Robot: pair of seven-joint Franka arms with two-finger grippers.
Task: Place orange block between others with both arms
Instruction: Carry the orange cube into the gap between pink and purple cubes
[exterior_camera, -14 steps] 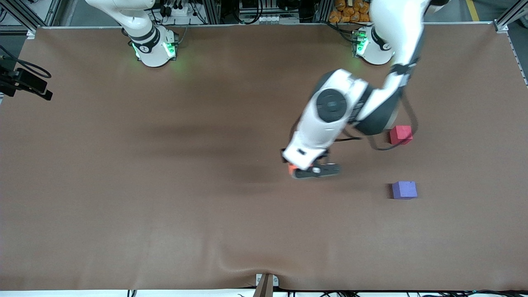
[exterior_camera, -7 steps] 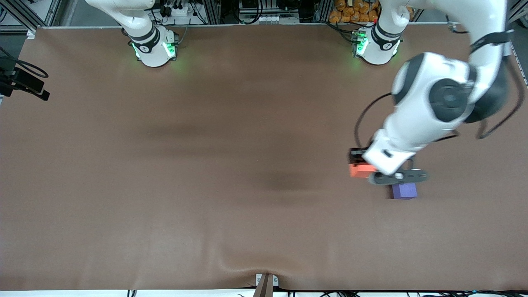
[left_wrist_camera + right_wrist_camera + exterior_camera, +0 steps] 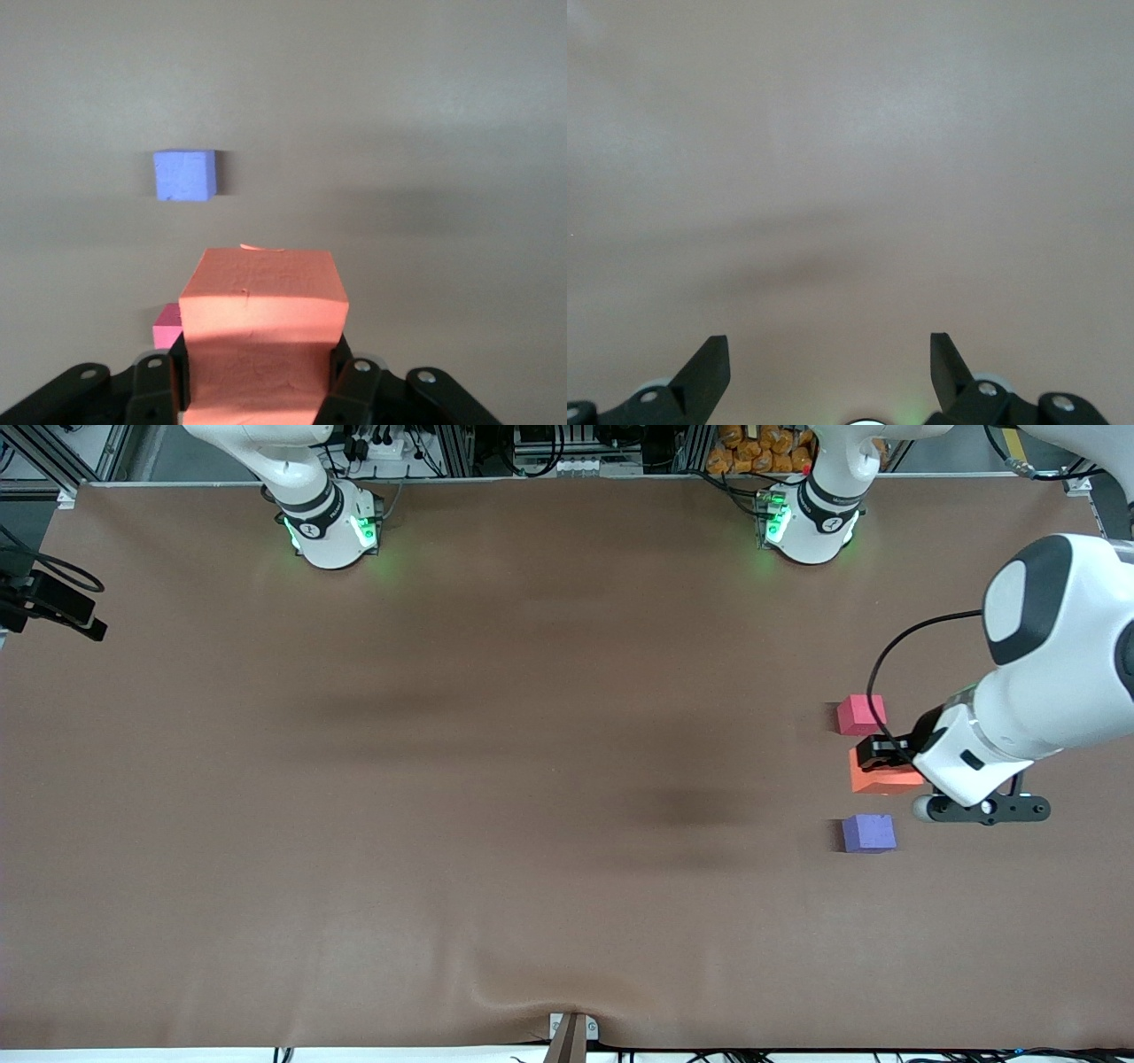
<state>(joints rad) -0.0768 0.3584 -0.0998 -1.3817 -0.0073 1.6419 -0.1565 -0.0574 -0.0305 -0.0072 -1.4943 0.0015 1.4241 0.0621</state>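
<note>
My left gripper (image 3: 886, 766) is shut on the orange block (image 3: 881, 779) and holds it in the air over the gap between the pinkish-red block (image 3: 861, 715) and the purple block (image 3: 868, 833). Both of those rest on the table toward the left arm's end, the purple one nearer the front camera. In the left wrist view the orange block (image 3: 261, 301) fills the space between the fingers of the left gripper (image 3: 261, 376), with the purple block (image 3: 184, 175) and a corner of the pinkish-red block (image 3: 166, 329) below. My right gripper (image 3: 828, 350) hangs open over bare table, holding nothing.
A brown cover (image 3: 443, 779) spreads over the whole table and puckers at the front edge (image 3: 532, 992) above a clamp (image 3: 571, 1035). The black right gripper (image 3: 53, 607) juts in at the right arm's end. The right arm's base (image 3: 330, 527) waits at the back.
The left arm has swung from the table's middle toward its own end, carrying the orange block from beside the two blocks to over the gap between them. The right arm has stayed still.
</note>
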